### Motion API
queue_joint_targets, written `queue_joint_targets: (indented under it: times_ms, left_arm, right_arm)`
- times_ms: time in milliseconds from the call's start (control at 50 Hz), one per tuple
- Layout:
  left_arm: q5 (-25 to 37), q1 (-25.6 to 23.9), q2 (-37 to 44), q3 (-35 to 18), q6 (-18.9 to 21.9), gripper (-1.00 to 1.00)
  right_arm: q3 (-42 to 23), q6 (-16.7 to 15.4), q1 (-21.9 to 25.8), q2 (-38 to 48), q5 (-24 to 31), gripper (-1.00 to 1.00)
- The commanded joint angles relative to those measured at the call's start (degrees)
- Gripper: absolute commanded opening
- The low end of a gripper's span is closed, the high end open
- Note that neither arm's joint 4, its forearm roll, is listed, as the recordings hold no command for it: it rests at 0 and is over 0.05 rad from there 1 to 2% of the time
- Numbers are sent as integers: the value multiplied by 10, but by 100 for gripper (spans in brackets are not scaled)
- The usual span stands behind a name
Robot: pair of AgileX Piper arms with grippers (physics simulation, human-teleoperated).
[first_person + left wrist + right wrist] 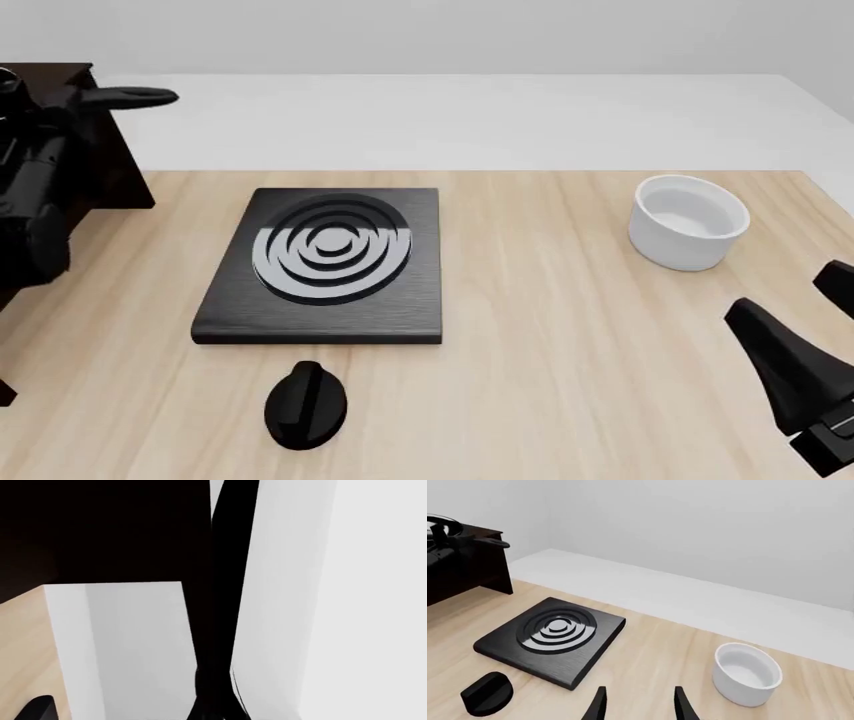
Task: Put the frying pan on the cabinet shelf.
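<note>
The frying pan shows in the front view only as its slim black handle [130, 97], which sticks out to the right over the dark cabinet shelf [114, 175] at the far left. The right wrist view shows the pan's rim [439, 522] just above the cabinet top [474, 532]. My left gripper [64, 108] is at the handle's base and looks shut on it. In the left wrist view the handle [227, 590] runs straight up the middle. My right gripper [640, 707] is open and empty, low over the table's near right [794, 385].
A flat black stove plate [327, 262] with grey rings lies at the table's centre-left, with a black knob [307, 403] in front of it. A white bowl [687, 222] stands at the right, ahead of my right gripper. The cabinet's dark side wall stands behind the left arm.
</note>
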Motion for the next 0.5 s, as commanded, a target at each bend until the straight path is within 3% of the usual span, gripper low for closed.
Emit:
queue_joint_targets:
  times_ms: [20,100,120,160,320,500]
  left_arm:
    - [-16,28,35,12,-5,-100]
    - [-18,33,45,6,-7,-100]
    - [-9,38,43,2,0,100]
    - [1,33,32,0,18,100]
    - [-3,35,26,5,10,100]
    - [2,26,1,20,36,100]
  right_arm:
    - [1,1,0,-1,-1,100]
    - [0,1,0,-2,1,100]
    - [0,1,0,-2,1,100]
    - [0,1,0,-2,1,100]
    - [-3,1,0,2,-2,100]
    - [-1,-2,1,4,-6,100]
